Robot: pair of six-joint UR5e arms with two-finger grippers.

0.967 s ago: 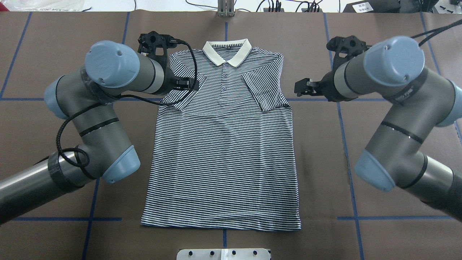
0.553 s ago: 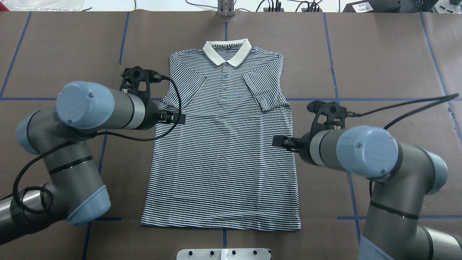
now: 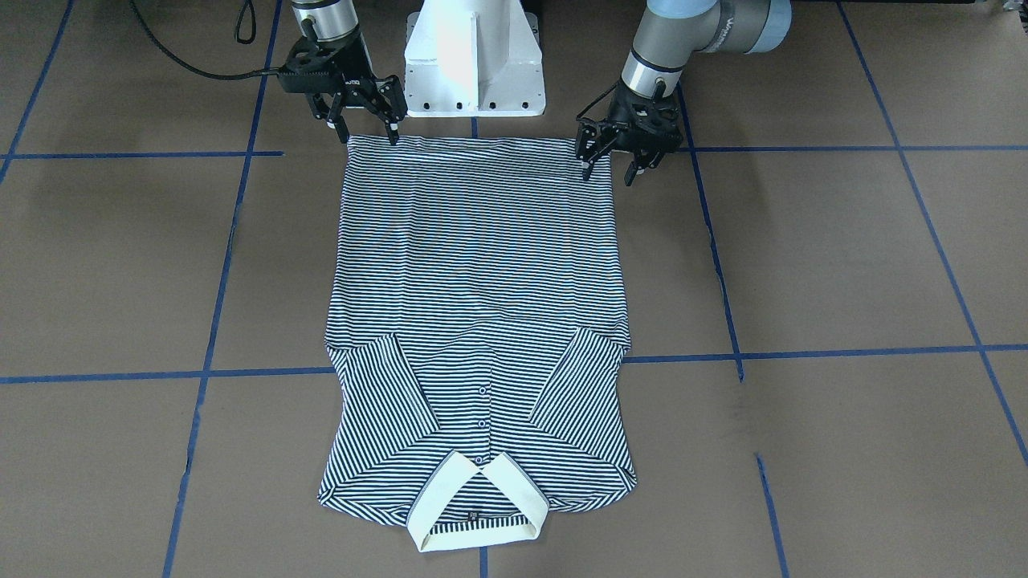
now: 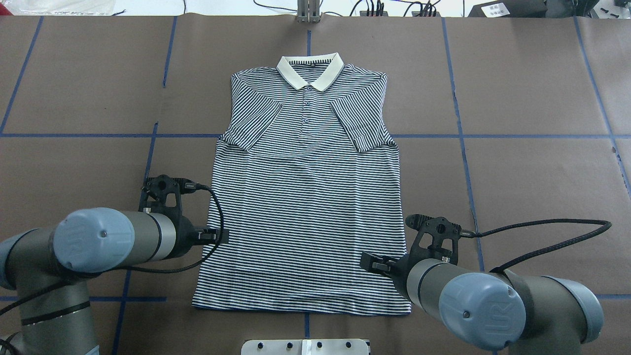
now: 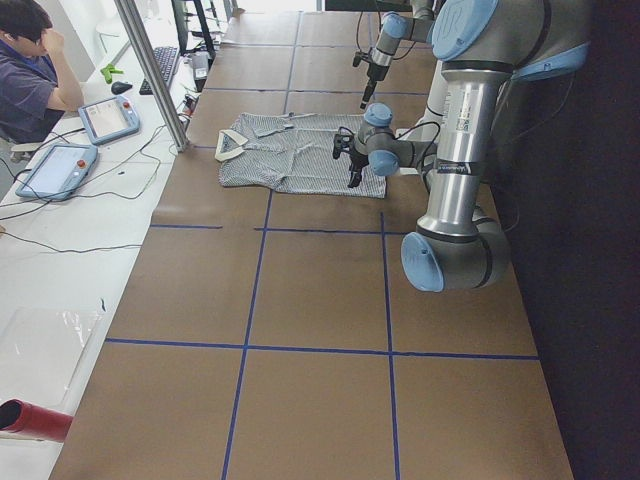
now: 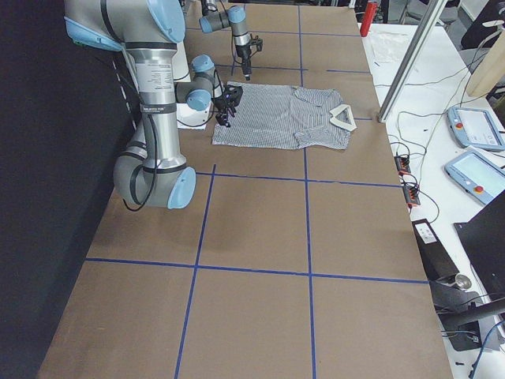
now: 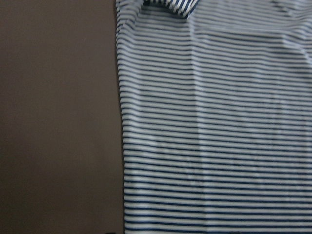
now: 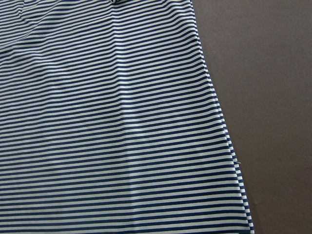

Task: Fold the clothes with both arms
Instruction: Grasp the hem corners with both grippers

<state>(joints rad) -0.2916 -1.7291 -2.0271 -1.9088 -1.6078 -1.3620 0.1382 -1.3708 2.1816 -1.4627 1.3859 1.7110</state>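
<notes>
— Where are the tools just now?
— The black two-finger left tool point(image 3: 609, 170) hangs with its fingers spread at one corner of the hem. The black two-finger right tool point(image 3: 368, 135) is spread the same way at the other corner. Neither pinches any cloth, as far as I can see.
— And the garment?
— The navy-and-white striped polo shirt point(image 3: 482, 265) lies flat, front up, on the brown paper-covered surface point(image 3: 803, 265), its plain cream collar point(image 3: 450, 490) at the end away from the robot. Both short sleeves point(image 3: 385, 401) are already turned in across the chest. I'd say the hem-to-collar fold is what's left, and it isn't begun.
— Does every camera show that?
— No. From across the surface you see the spread fingers. From overhead you can't make out the gap, and the wrist cameras give only stripes and the shirt's side edges
</notes>
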